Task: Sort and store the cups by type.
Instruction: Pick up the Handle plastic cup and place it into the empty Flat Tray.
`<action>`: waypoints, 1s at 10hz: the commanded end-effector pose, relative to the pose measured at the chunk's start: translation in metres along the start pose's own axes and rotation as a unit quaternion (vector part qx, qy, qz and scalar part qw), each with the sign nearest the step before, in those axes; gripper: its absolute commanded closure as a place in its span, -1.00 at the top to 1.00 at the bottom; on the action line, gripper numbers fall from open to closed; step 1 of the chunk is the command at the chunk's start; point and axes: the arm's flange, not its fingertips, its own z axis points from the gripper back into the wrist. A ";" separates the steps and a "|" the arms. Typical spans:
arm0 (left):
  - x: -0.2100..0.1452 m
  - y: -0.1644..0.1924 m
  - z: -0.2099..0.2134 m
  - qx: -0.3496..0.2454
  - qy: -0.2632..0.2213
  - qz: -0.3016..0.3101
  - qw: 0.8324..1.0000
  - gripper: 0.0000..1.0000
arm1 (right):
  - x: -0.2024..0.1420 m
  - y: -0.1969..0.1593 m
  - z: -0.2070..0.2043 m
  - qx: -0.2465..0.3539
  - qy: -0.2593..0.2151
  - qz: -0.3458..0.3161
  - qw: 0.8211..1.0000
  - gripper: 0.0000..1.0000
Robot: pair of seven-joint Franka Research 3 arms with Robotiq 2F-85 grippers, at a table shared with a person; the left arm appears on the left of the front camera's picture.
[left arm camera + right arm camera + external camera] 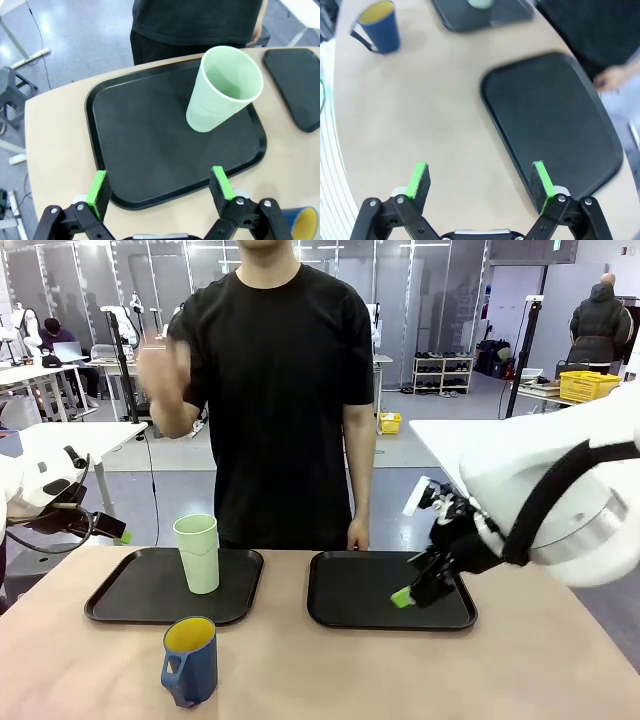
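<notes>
Pale green plastic tumbler (198,553) stands on left black tray (110,606). Dark blue handled mug (190,661) at the table's (400,680) near edge likely needs grasping next. Left gripper (160,180) and right gripper (480,172) are wide open and empty.

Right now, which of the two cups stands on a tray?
The pale green tumbler, upright on the left tray; the blue mug sits on the bare table.
</notes>
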 end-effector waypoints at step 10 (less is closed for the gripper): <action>0.000 -0.001 0.002 0.002 -0.001 -0.004 1.000 1.00 | -0.037 -0.005 0.076 0.024 0.173 -0.043 0.984 1.00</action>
